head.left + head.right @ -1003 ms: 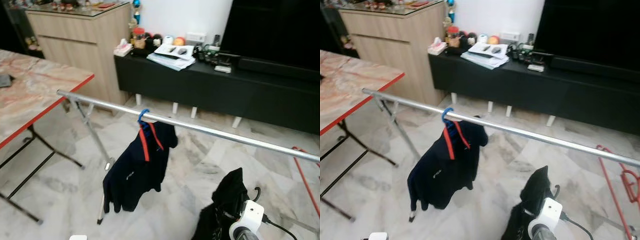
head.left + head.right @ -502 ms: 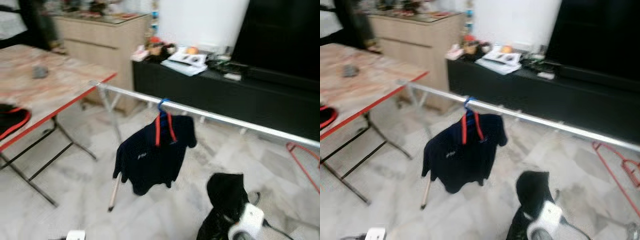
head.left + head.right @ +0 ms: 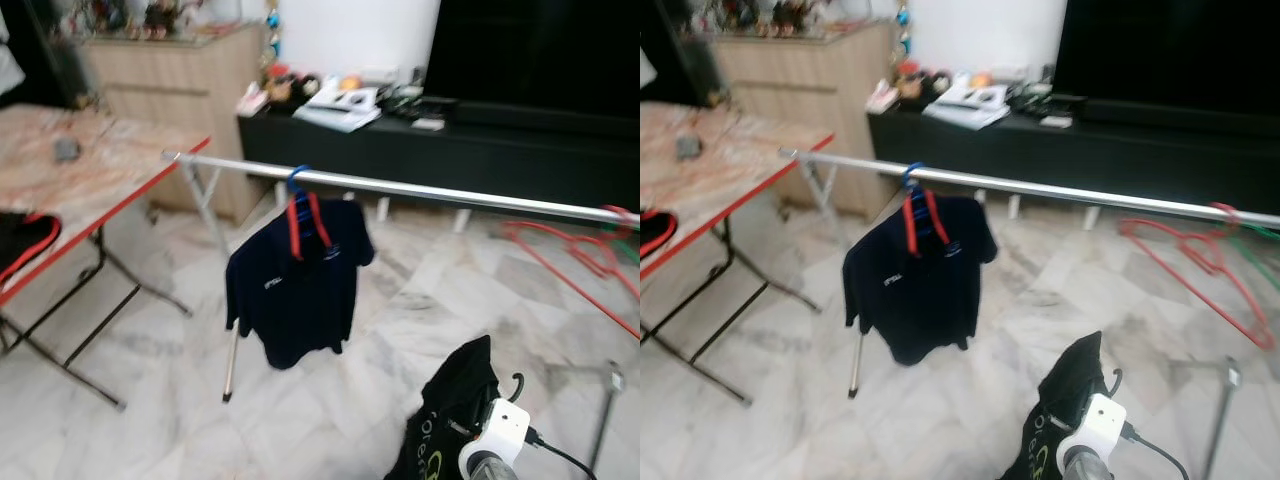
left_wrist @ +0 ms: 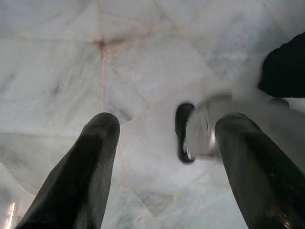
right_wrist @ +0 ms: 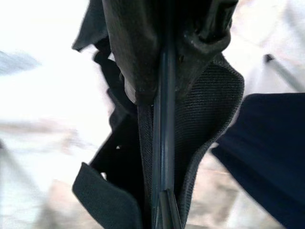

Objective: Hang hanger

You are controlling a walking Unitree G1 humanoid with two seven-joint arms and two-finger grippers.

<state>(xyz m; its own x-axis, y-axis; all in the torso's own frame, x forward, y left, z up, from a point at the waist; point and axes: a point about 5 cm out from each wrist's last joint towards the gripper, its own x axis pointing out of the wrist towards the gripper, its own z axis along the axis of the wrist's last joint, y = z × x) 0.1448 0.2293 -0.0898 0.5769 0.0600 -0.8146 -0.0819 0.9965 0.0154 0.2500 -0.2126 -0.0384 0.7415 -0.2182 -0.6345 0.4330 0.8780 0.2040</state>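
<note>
Spanning the marble floor (image 3: 330, 400), silver rail (image 3: 420, 187) with navy shirt (image 3: 297, 280) at 10 o'clock; right gripper (image 5: 164, 90) pinching a black-garment hanger (image 5: 163, 157) at 5 o'clock; left gripper (image 4: 164, 143) spread, empty.

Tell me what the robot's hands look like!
The left gripper has two long, rounded black fingers. The right gripper is black too. Its wrist has a white round-cornered block on a silvery tube, with a thin black cable trailing off.
</note>
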